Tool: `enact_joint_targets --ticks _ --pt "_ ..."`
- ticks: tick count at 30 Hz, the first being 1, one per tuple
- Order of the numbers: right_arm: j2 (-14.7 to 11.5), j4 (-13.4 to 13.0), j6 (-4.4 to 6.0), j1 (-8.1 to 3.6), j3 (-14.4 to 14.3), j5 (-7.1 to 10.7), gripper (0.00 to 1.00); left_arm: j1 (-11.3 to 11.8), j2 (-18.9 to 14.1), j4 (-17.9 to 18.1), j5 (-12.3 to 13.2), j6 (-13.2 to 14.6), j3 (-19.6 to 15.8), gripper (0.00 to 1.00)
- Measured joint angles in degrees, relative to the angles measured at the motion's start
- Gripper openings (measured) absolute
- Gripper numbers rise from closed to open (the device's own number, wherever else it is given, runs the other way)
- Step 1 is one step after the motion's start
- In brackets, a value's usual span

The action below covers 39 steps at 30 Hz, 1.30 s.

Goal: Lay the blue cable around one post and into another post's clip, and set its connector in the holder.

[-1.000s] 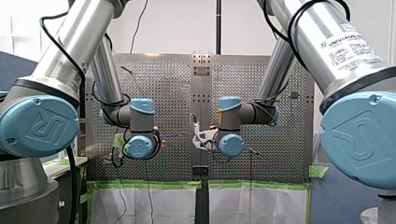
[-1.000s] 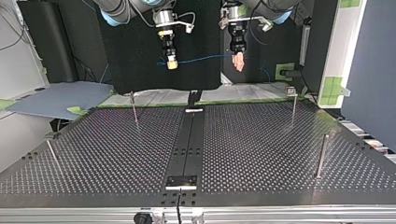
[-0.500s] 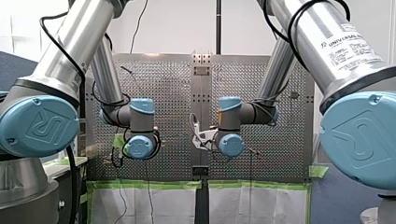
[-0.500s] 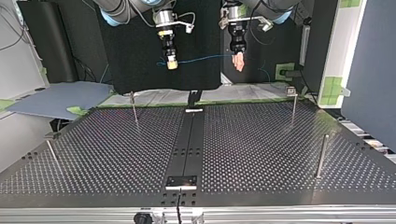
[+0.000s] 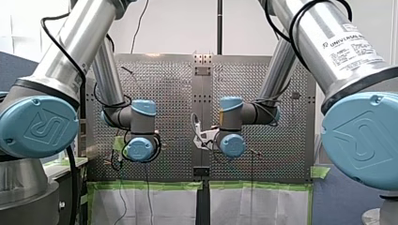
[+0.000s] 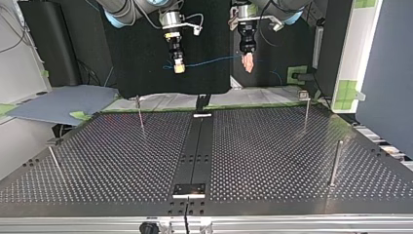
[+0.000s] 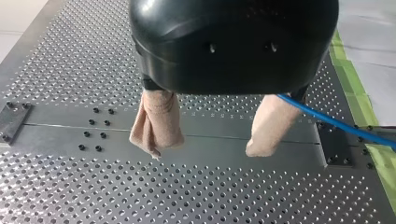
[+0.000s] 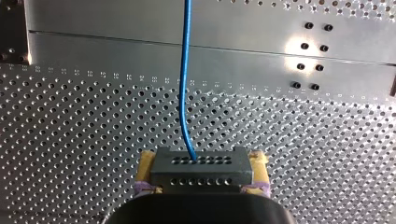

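**Both arms held above the perforated table (image 6: 272, 146).** Left gripper (image 7: 203, 149): its 2 beige-padded fingers (image 7: 156, 122) stand wide apart with nothing between them. The blue cable (image 7: 334, 122) emerges from under the gripper's body, crosses in front of the top of 1 pad and runs off beside the gripper; whether pad and cable touch cannot be told. Right gripper (image 8: 201, 161): its yellow pads (image 8: 147, 163) are closed on the 2 short sides of the dark grey connector (image 8: 201, 171), a flat block with 2 rows of small holes. The cable leaves the middle of this block and runs straight ahead of the gripper, over the table's smooth central strip (image 8: 140, 44). In the top view, where the sides are crossed, the cable hangs in the air as a nearly level line between the 2 grippers, well above the table and apart from every post. 4 thin upright posts stand on the table in that view: a far-left post (image 6: 140, 113), a far-right post (image 6: 306, 111) with a small square head, a near-right post (image 6: 334, 163) and a near-left post (image 6: 54, 162). The front view shows the blue-capped wrists of the left arm (image 5: 140, 149) and the right arm (image 5: 232, 144) side by side over the table's middle, with the grippers themselves hidden.
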State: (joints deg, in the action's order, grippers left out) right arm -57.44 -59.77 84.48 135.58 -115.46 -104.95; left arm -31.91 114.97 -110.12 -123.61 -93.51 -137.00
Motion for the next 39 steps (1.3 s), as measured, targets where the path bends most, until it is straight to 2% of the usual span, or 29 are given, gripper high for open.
enact_joint_targets --ticks 10,15,20,35,39 --pt "-0.1 0.08 0.09 -0.09 -0.08 0.08 0.0 -0.01 0.02 -0.02 0.0 0.0 0.0 1.0" --pt "-1.15 0.68 1.66 -0.75 -1.78 0.39 0.0 -0.01 0.02 -0.02 0.0 0.0 0.0 1.0" --pt "-1.38 0.78 2.28 -0.86 -2.67 0.43 0.0 -0.01 0.02 -0.02 0.0 0.0 0.0 1.0" --pt "-1.41 0.79 2.37 -0.88 -2.81 0.44 0.0 -0.01 0.02 -0.02 0.0 0.0 0.0 1.0" --pt "-1.05 0.83 1.69 -0.22 -2.13 -0.25 0.0 -0.75 0.26 -0.75 -0.52 -0.74 -0.73 1.0"
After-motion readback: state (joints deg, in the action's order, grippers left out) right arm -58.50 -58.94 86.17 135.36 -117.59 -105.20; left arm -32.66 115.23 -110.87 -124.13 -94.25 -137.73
